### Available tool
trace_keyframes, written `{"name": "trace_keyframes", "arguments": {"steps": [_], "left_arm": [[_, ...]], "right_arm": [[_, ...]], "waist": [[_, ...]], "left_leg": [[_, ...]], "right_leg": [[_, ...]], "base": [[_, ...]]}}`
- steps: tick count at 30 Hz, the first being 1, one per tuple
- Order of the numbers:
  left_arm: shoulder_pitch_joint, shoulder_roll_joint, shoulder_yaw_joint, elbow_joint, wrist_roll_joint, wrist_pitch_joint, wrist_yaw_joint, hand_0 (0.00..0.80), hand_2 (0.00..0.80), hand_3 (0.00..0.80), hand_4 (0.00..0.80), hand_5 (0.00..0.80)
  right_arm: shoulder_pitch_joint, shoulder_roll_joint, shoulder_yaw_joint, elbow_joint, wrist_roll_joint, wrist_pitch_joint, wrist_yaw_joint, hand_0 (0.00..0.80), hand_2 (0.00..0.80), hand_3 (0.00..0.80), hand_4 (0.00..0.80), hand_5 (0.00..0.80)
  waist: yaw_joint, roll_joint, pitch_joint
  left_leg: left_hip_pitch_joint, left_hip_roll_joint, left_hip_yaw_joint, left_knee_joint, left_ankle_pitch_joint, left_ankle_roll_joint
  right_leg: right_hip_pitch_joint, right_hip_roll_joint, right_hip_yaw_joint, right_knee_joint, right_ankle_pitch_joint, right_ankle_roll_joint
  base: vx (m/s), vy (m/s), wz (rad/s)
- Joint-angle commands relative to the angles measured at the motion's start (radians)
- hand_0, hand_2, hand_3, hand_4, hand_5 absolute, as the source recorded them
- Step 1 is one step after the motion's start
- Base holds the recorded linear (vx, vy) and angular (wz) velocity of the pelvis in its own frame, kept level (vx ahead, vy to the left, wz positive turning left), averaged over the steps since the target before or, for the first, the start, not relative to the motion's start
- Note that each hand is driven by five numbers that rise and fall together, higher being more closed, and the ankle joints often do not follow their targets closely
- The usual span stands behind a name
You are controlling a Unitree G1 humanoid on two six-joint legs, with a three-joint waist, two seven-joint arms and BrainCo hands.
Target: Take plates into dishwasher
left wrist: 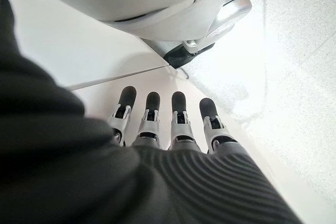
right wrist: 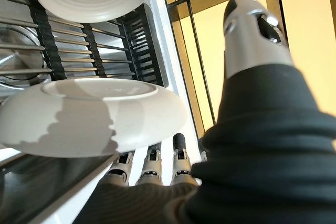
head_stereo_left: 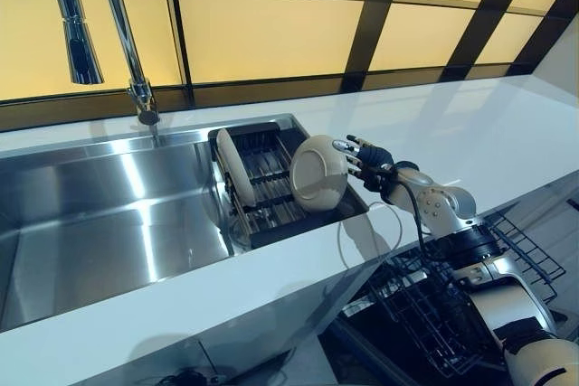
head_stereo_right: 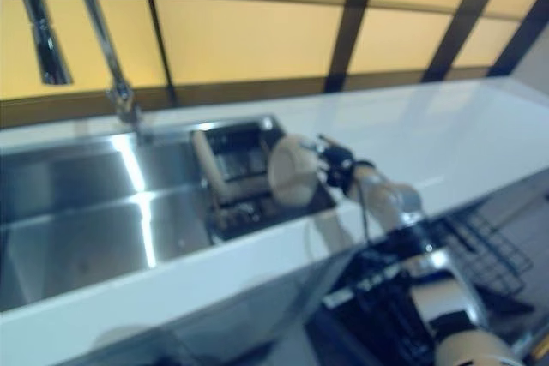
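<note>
Left eye view: right robot hand [head_stereo_left: 369, 162] open by a plate [head_stereo_left: 318, 173] over the sink rack [head_stereo_left: 271, 189], white counter [head_stereo_left: 470, 137] beside.

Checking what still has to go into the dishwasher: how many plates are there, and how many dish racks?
Plates: 2, one by the right hand, one standing in the sink rack
Racks: 2, sink rack, dishwasher rack
Total: 4

Plate [right wrist: 89, 116] against hand [right wrist: 157, 182], above rack [right wrist: 105, 51]
</note>
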Motion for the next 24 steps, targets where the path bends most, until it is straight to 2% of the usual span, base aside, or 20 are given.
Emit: {"name": "trace_keyframes", "arguments": {"steps": [1, 14, 24], "left_arm": [[-0.117, 0.013, -0.063, 0.013, 0.010, -0.004, 0.004, 0.000, 0.000, 0.000, 0.000, 0.000], [-0.119, 0.014, -0.073, 0.005, 0.006, -0.002, 0.007, 0.000, 0.000, 0.000, 0.000, 0.000], [-0.119, 0.011, -0.079, 0.005, 0.003, -0.002, 0.006, 0.000, 0.000, 0.000, 0.000, 0.000]], "right_arm": [[-0.162, -0.028, 0.005, 0.048, 0.032, -0.027, 0.000, 0.000, 0.000, 0.000, 0.000, 0.000], [-0.170, -0.017, 0.011, 0.085, 0.008, -0.023, -0.009, 0.000, 0.000, 0.000, 0.000, 0.000], [-0.172, -0.008, 0.015, 0.099, -0.009, 0.016, -0.057, 0.000, 0.000, 0.000, 0.000, 0.000]], "waist": [[0.047, 0.028, 0.007], [0.048, 0.032, 0.016], [0.045, 0.036, 0.016]], "left_leg": [[0.044, -0.049, 0.004, 0.004, -0.103, 0.061], [0.050, -0.050, 0.002, 0.004, -0.108, 0.065], [0.057, -0.051, 0.002, 0.004, -0.114, 0.067]], "right_leg": [[-0.053, -0.060, 0.003, 0.169, 0.046, 0.057], [-0.064, -0.067, 0.001, 0.192, 0.049, 0.058], [-0.075, -0.074, 0.003, 0.209, 0.051, 0.061]], "base": [[0.000, 0.000, 0.00], [0.001, -0.001, 0.00], [0.000, 0.000, 0.00]]}}
